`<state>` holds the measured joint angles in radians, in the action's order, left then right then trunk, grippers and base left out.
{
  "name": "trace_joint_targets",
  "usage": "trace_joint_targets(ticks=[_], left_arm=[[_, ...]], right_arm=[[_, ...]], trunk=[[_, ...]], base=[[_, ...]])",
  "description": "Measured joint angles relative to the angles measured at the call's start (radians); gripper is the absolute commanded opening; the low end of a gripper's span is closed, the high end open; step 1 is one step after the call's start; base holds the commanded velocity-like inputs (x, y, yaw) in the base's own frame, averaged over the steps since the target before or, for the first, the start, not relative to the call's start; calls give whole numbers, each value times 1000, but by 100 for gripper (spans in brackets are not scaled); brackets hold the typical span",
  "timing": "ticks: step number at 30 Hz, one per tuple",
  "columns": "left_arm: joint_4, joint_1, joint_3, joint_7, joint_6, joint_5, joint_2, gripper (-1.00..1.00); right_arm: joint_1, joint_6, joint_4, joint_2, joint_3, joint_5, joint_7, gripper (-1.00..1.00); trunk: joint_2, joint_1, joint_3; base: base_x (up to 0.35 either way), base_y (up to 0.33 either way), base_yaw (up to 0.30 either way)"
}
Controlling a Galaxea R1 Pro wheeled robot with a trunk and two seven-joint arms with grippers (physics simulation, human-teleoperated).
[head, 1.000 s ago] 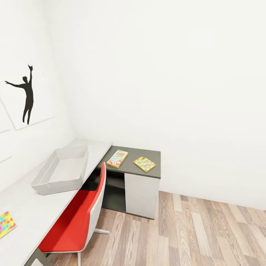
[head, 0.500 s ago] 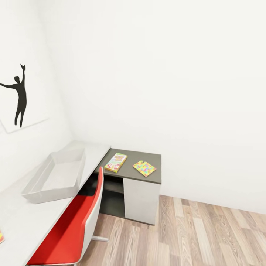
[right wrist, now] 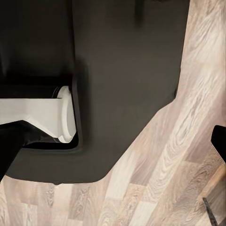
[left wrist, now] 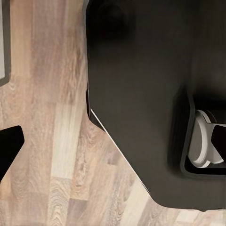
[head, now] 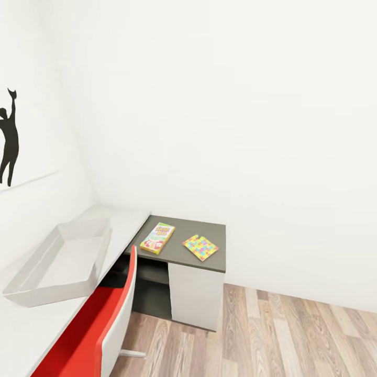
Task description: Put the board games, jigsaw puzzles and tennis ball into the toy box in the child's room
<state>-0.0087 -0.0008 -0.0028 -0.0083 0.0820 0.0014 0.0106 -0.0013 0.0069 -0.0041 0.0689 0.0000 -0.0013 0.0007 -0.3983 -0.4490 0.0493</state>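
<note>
In the head view the pale grey toy box [head: 48, 295] sits empty on the long table [head: 127, 220] at the left. On the joined dark-topped cabinet [head: 212, 233] lie a yellow-green board game [head: 157, 238] and, just right of it, a multicoloured jigsaw puzzle [head: 200, 247]. The left wrist view has my left gripper [left wrist: 117, 141] open over the robot's dark base, one dark fingertip [left wrist: 9, 150] at the picture's edge. My right gripper [right wrist: 115, 141] is also open and holds nothing, with a fingertip [right wrist: 219, 141] at the edge. The bed and tennis ball are out of view.
A red chair [head: 89, 335] stands pushed against the table's front, close to me. The cabinet has a white door [head: 195, 296] and an open shelf beside it. Wood-plank floor [head: 293, 335] stretches to the right, bounded by white walls. A silhouette picture [head: 9, 141] hangs at the left.
The head camera has swung right and moved closer, so everything has slid left in the picture. The jigsaw at the lower-left corner of the table has left the view.
</note>
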Motion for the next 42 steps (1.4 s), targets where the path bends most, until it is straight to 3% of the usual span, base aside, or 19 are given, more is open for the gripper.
trace_joint_targets(ticks=[14, 17, 19, 23, 28, 42], left_arm=[[0, 0, 0, 0, 0, 0, 0, 100], [-1, 0, -16, 7, 17, 6, -17, 100], [-1, 0, -26, 7, 28, 5, -21, 100], [-1, 0, -6, 5, 9, 4, -24, 100], [-1, 0, 10, 5, -1, 4, -24, 100], [-1, 0, 7, 6, -4, 1, -24, 100]], right_arm=[[0, 2, 0, 2, 0, 2, -1, 100], [1, -13, 0, -15, -4, -2, 1, 100], [1, -21, 0, -10, -4, -2, 1, 100], [0, -6, 0, 11, -6, -3, 1, 100], [0, -27, 0, 10, -6, -2, 1, 100], [0, -95, 0, -30, -4, -1, 1, 100]], trunk=[[0, 0, 0], [0, 0, 0], [0, 0, 0], [0, 0, 0], [0, 0, 0], [0, 0, 0]], base=[[86, -82, -122], [0, 0, 0], [0, 0, 0], [0, 0, 0], [0, 0, 0], [0, 0, 0]])
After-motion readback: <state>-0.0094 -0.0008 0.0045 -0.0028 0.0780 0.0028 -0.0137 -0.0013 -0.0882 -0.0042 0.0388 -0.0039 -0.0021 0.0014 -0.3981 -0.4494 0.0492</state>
